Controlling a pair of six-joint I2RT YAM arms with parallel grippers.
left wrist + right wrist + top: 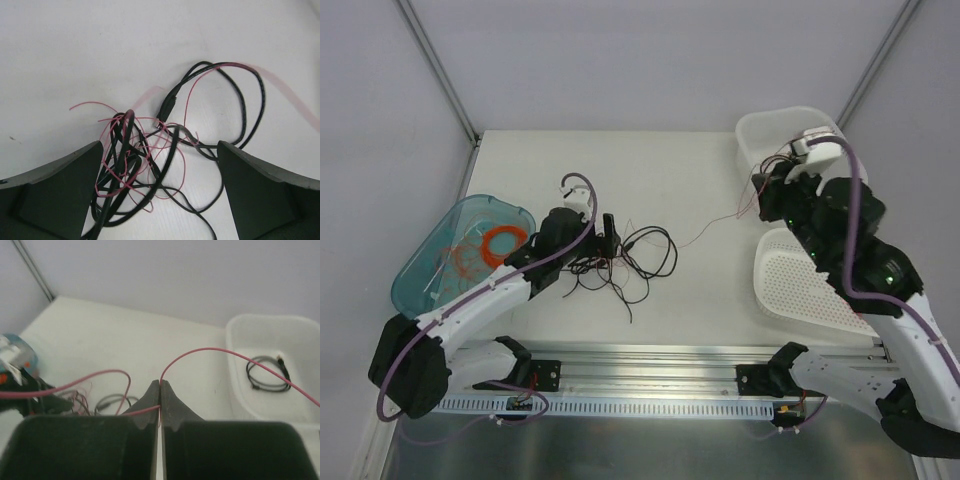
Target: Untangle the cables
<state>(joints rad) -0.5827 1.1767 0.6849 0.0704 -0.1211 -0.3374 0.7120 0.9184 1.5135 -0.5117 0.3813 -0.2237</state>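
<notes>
The cables (pixel 638 260) lie as a loose tangle of black and thin red wires at the table's middle left. My left gripper (pixel 603 245) hovers at the tangle's left side. In the left wrist view the left gripper (pixel 159 147) is open, its fingers (pixel 55 195) straddling the black and red loops (pixel 135 165) without touching them. One thin red wire (pixel 705 228) runs from the tangle to the right. My right gripper (pixel 160 384) is shut on that red wire (pixel 200 351), up by the white bin (pixel 760 135), where the right gripper (pixel 758 200) shows from above.
A teal bin (pixel 420 270) at the left holds an orange ring coil (pixel 503 240). The white bin (pixel 235 385) holds a coiled black cable (pixel 267 372). A white perforated tray (pixel 800 285) lies at the right front. A metal rail (pixel 650 360) runs along the near edge.
</notes>
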